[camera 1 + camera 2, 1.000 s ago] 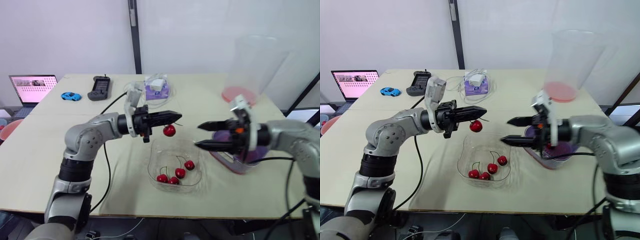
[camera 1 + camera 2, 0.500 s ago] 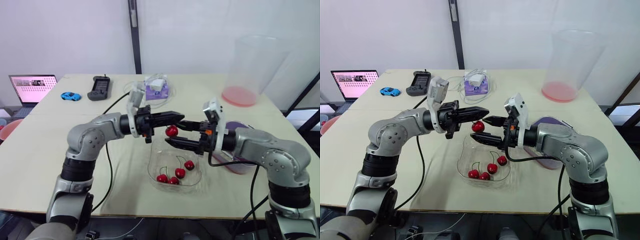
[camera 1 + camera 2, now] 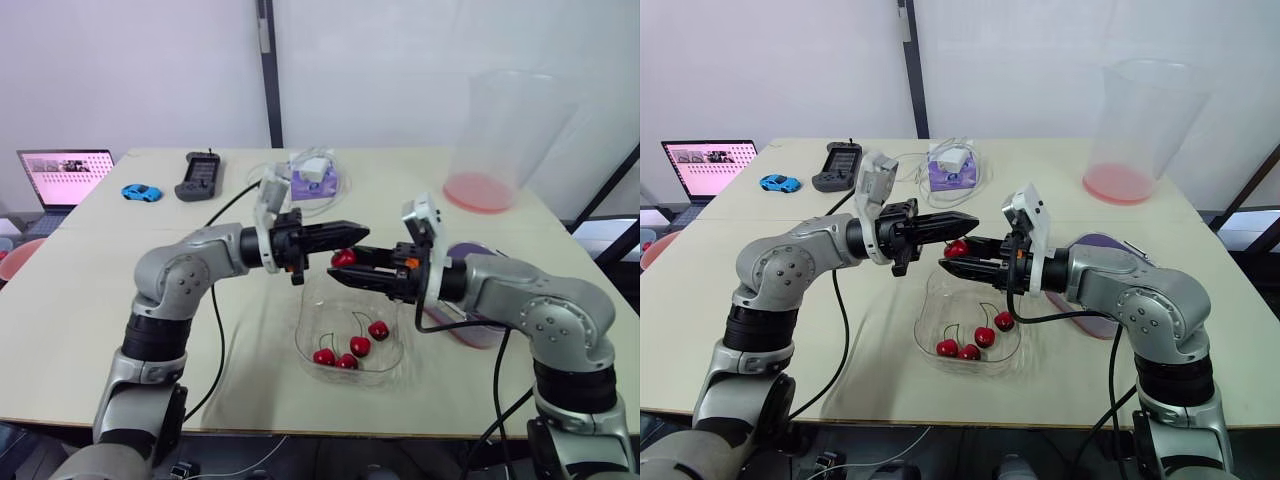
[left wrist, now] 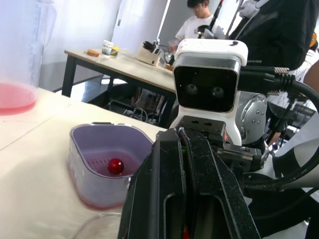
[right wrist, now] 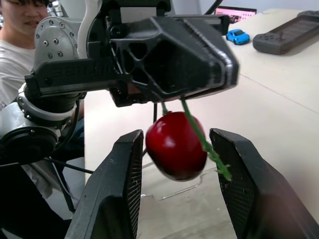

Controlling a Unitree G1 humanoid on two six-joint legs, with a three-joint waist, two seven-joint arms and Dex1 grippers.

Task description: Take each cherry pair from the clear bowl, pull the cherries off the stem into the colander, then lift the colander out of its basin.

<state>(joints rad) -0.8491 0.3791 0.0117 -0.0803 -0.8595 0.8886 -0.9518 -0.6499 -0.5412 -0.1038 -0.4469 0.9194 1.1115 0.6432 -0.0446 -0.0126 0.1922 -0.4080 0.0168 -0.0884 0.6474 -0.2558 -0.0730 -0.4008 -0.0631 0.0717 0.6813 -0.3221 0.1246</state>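
**Above the clear bowl, a cherry hung by its stem**

Over the bowl's far edge, the left hand was clamped tight on the green stem. Its fingers were pressed together, and the red cherry dangled just beneath their tips. The right hand reached in from the opposite side. Its two fingers were parted narrowly and stood one on each side of the fruit, very close to its skin. Whether they touched it could not be told.

Four more cherries, stems on, lay at the bottom of the bowl, which stood on the counter near its front edge. Just beside the bowl, on the robot's right and partly behind the right arm, sat the purple colander with one loose cherry inside it. A tall clear container, pink at its base, stood well apart at the counter's far right.
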